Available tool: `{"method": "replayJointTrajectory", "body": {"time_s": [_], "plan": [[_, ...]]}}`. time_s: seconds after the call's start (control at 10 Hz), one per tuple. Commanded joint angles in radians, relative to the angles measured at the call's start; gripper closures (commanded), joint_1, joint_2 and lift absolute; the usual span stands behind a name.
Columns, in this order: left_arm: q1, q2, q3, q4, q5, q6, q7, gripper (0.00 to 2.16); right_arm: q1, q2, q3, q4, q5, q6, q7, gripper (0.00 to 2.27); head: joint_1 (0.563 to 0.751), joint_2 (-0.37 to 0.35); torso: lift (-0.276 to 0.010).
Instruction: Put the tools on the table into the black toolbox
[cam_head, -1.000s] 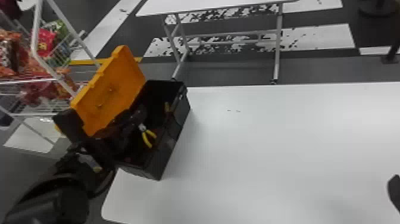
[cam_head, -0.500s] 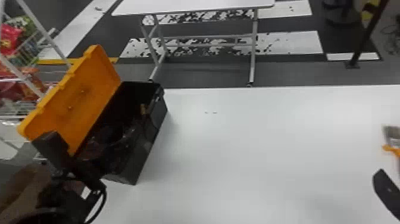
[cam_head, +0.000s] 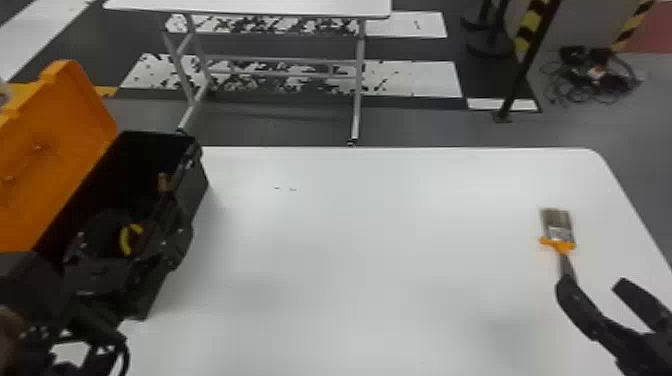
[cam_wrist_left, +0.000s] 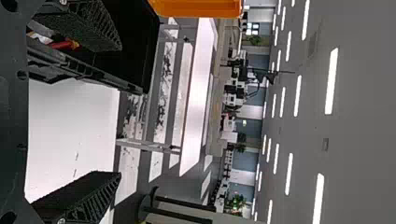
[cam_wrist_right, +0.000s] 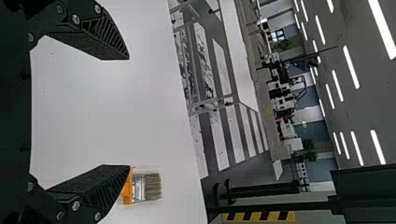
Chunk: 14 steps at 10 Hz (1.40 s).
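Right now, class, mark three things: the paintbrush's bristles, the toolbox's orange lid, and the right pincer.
Bristles (cam_head: 556, 218): head view, their middle.
Orange lid (cam_head: 55, 145): head view, inner face.
Right pincer (cam_wrist_right: 129, 112): right wrist view, between fingertips.

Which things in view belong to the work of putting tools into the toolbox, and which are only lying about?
For the job:
black toolbox, open
paintbrush on the white table
right gripper, open, near the paintbrush
left gripper, open, by the toolbox

Only lying about:
tangled cables
second table behind
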<state>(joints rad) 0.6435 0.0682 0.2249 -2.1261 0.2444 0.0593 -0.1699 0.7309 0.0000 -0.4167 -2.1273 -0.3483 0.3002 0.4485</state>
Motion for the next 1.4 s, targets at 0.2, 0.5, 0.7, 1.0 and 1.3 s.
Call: {"method": "replayJointTrajectory", "body": {"time_s": [0.2,0.5,0.7,1.0,1.3], "plan": [[0.041,0.012,-0.16,0.055,-0.126,-0.183,0.075,0.03,-0.074,0.001,-0.044,-0.028,0.0,0.19,-0.027,0.2,0.695,-0.101,-0.075],[0.042,0.021,-0.243,0.098,-0.186,-0.229,0.101,0.03,-0.154,0.001,-0.083,-0.031,0.011,0.35,-0.063,0.2,0.695,-0.192,-0.075],[0.045,0.025,-0.271,0.103,-0.194,-0.232,0.098,0.03,-0.214,0.001,-0.088,-0.013,0.048,0.454,-0.111,0.2,0.695,-0.255,-0.075],[0.047,0.027,-0.282,0.11,-0.198,-0.232,0.089,0.03,-0.285,0.001,-0.086,-0.002,0.071,0.577,-0.186,0.2,0.695,-0.299,-0.075],[0.048,0.033,-0.291,0.11,-0.2,-0.232,0.085,0.03,-0.358,0.001,-0.068,0.029,0.1,0.659,-0.244,0.2,0.695,-0.311,-0.075]]}}
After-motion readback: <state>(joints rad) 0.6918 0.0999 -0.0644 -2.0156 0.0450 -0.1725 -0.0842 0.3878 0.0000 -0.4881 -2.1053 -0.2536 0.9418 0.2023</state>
